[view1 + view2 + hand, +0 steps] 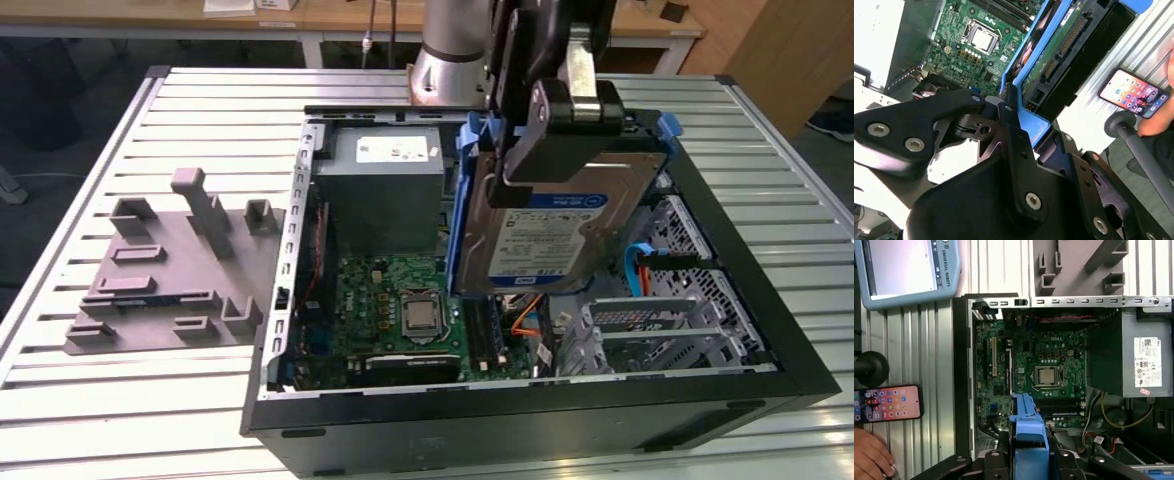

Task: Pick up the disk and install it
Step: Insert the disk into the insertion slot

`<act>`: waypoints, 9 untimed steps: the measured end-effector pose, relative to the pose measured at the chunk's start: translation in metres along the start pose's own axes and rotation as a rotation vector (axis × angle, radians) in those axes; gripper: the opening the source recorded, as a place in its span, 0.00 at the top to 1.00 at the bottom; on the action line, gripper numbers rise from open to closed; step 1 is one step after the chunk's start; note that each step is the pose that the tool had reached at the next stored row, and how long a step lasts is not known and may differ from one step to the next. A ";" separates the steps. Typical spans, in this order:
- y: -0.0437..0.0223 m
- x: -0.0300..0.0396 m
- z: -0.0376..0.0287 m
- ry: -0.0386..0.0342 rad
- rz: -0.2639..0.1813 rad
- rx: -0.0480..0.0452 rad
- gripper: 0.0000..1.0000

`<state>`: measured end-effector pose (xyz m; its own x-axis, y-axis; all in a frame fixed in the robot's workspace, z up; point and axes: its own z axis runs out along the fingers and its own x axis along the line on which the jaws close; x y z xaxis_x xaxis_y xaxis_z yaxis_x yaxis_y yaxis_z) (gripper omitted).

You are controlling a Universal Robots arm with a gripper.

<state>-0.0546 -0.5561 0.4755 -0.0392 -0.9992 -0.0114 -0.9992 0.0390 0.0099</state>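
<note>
Between the fingers (pixel 1013 135), clamped narrow on its blue edge, the disk (pixel 554 235) is held, its long axis hanging steeply down from them over the open computer case (pixel 534 420).

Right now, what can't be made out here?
Exterior view: what lies in the computer case under the disk, hidden by it.
First wrist view: the disk's label, edge-on and cut off by the frame.
Second wrist view: the hand beside the phone, cut by the frame.
</note>
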 end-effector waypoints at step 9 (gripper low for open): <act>-0.0054 0.0084 0.0037 -0.0004 0.005 0.0001 0.64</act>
<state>-0.0495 -0.5646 0.4717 -0.0437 -0.9990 -0.0118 -0.9990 0.0436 0.0098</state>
